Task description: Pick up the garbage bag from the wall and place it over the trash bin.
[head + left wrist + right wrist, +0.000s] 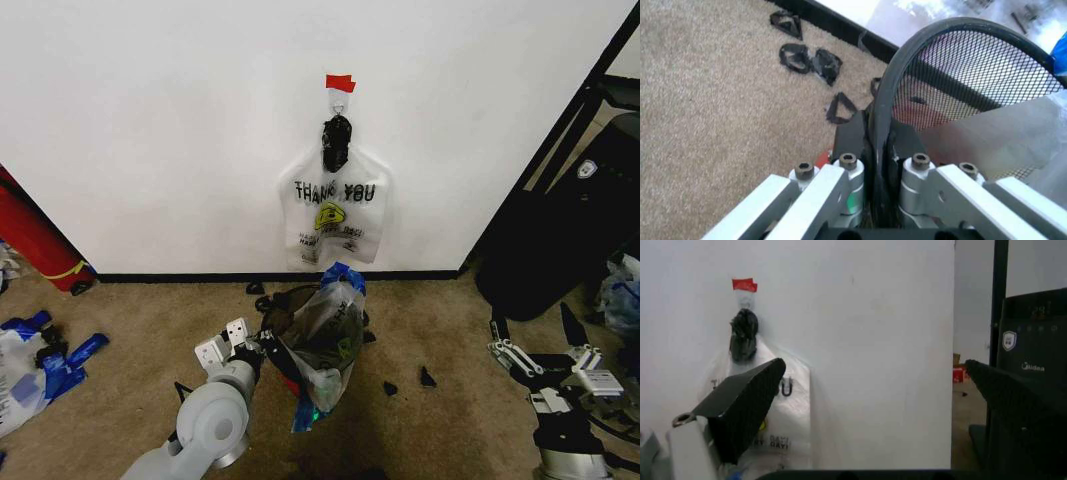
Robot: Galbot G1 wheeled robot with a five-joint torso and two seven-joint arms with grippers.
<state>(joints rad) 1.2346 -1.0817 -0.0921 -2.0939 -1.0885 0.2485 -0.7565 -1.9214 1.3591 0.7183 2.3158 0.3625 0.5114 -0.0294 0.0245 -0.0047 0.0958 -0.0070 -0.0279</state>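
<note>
Head view shows your left gripper (262, 352) pinching the trash bin (296, 345) rim beside the garbage bag (335, 325). Hold it steady and level. Right gripper (545, 358) waits spread above the carpet (130, 320).

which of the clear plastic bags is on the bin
The garbage bag with blue handle tips, draped in the trash bin. The other clear bag, with a black-wrapped handle, hangs from the wall hook.
</note>
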